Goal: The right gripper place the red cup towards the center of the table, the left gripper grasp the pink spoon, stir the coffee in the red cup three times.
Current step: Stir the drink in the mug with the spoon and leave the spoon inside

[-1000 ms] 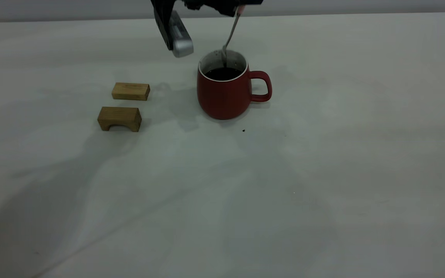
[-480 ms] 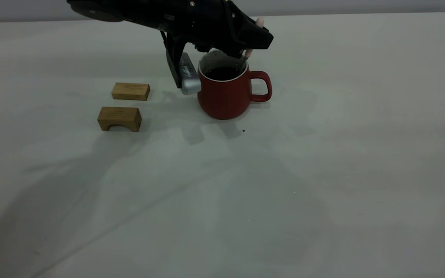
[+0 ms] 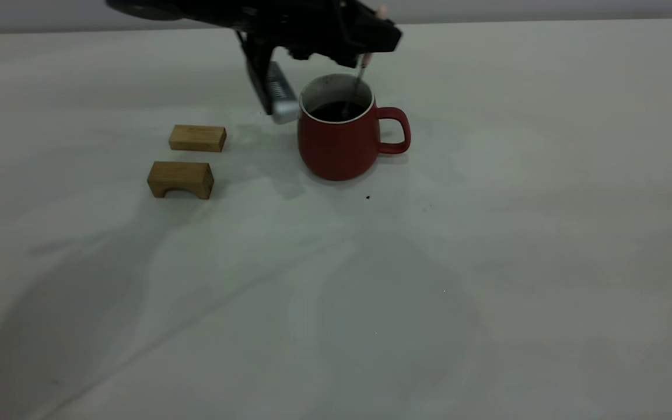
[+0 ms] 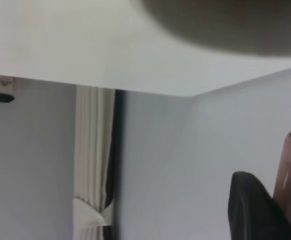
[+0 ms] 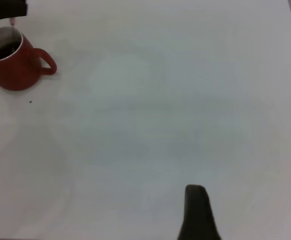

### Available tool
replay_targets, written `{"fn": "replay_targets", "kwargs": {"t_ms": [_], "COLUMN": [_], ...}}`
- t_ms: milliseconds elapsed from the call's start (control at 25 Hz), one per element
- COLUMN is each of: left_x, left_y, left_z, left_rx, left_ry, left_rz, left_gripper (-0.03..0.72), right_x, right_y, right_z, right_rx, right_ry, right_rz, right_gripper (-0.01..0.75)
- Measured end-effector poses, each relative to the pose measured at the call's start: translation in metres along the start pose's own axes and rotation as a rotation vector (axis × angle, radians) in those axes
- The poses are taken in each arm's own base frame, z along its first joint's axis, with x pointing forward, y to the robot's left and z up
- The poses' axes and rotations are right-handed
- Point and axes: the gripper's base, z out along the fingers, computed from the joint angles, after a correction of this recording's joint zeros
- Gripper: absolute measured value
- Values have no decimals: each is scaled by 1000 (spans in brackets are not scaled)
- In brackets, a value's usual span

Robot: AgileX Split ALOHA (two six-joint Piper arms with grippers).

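No words or labels can be read on anything here.

The red cup (image 3: 339, 143) is round and dark red, with a white inside and a thin white rim. Its loop handle points toward the right arm's side. It stands upright on the table (image 3: 487, 262), near the middle but toward the far edge. Inside it is the coffee (image 3: 336, 111), dark and almost black, sitting well below the rim.

The left gripper (image 3: 365, 44) hangs just above the cup. It is black, with a silver-grey block on it that hangs down beside the cup's rim. Its fingers are pinching the pink spoon (image 3: 362, 64). The pale pink handle tip pokes out above the gripper, and the thin grey neck slants down into the cup. The spoon's bowl is down in the coffee and hard to see. In the left wrist view the pink handle (image 4: 288, 170) sits right against a dark finger (image 4: 250, 205).

Two tan wooden blocks lie on the left arm's side of the cup, well apart from it. One is a plain flat block (image 3: 197, 138). The other block (image 3: 181, 179) has a little arch cut in its bottom. A tiny dark speck (image 3: 367, 198) lies on the table just in front of the cup.

The right gripper (image 5: 198, 212) is far from the cup, over bare table. Only one dark finger shows, so I cannot tell if its jaws are spread or pressed together.
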Motion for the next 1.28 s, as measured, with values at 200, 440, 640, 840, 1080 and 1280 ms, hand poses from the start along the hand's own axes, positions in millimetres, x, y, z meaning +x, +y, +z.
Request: {"fn": "replay_targets", "kwargs": {"t_ms": [200,440,640,840,1080,1280], "left_x": [0,-16,-21,-4,6,0], "left_y": [11,-1,-22,-22,-3,0], "left_z": [3,-16,-28,-17,-2,-4], "left_rx": [-86,-104,-22,0,-50,-115], "left_ry": [14,4,-10,6,16,-20], "left_rz": [-36,-140,-89,-8,20,53], "left_gripper": [139,139,139,139,139,139], "right_x": [0,0,0,0,0,0], "right_y": [0,0,0,0,0,0], "right_z": [0,0,0,0,0,0], "right_rx": [0,0,0,0,0,0], "right_ry": [0,0,0,0,0,1], "right_rz": [0,0,0,0,0,0], "right_gripper": [582,582,582,582,582,582]}}
